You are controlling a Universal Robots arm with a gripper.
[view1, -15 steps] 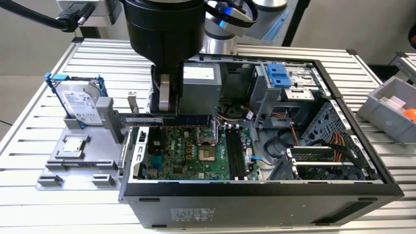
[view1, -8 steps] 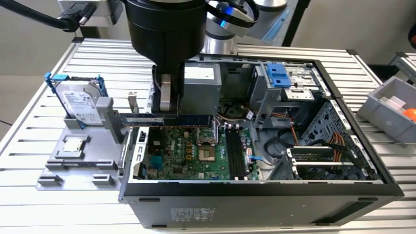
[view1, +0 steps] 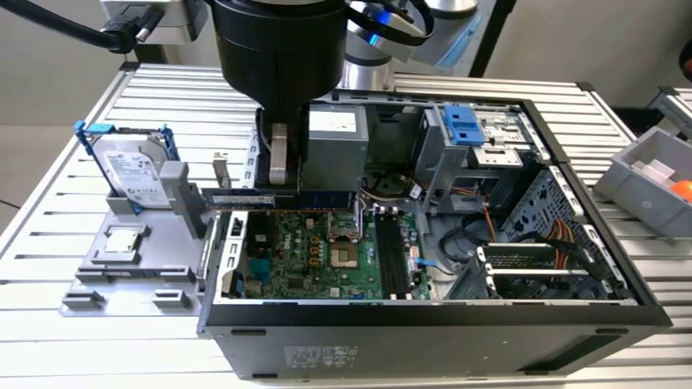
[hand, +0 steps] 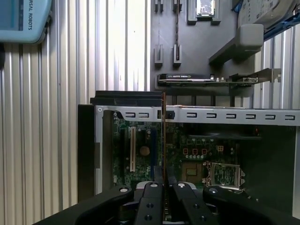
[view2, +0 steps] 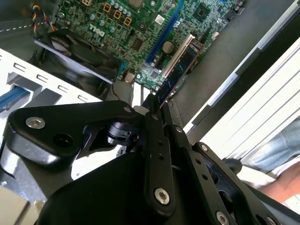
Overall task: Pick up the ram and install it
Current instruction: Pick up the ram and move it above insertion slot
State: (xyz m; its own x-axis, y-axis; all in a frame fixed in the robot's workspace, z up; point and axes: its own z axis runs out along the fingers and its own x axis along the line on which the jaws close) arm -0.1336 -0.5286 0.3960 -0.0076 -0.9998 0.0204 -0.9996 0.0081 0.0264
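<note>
The ram [view1: 324, 197], a thin blue-green stick with dark chips, hangs level and on edge over the left side of the open computer case [view1: 433, 320], above the motherboard [view1: 313, 251]. My gripper [view1: 279, 190] is shut on it near its middle, coming down from above. In the first wrist view the ram [hand: 163, 136] shows edge-on as a thin line running out from between the fingertips [hand: 152, 190]. The second wrist view has the ram [view2: 180, 65] reaching out over the green board, with my gripper [view2: 157, 110] clamped near its middle. Two black memory slots [view1: 390, 253] lie on the board toward the exterior view's right.
A grey fixture [view1: 130, 279] at the exterior view's left carries a hard drive [view1: 130, 166] in a blue frame and a square processor [view1: 122, 241]. An expansion card [hand: 187, 78] stands on the fixture. A grey bin [view1: 649, 182] sits at the right. A person [view2: 276, 154] is beside the table.
</note>
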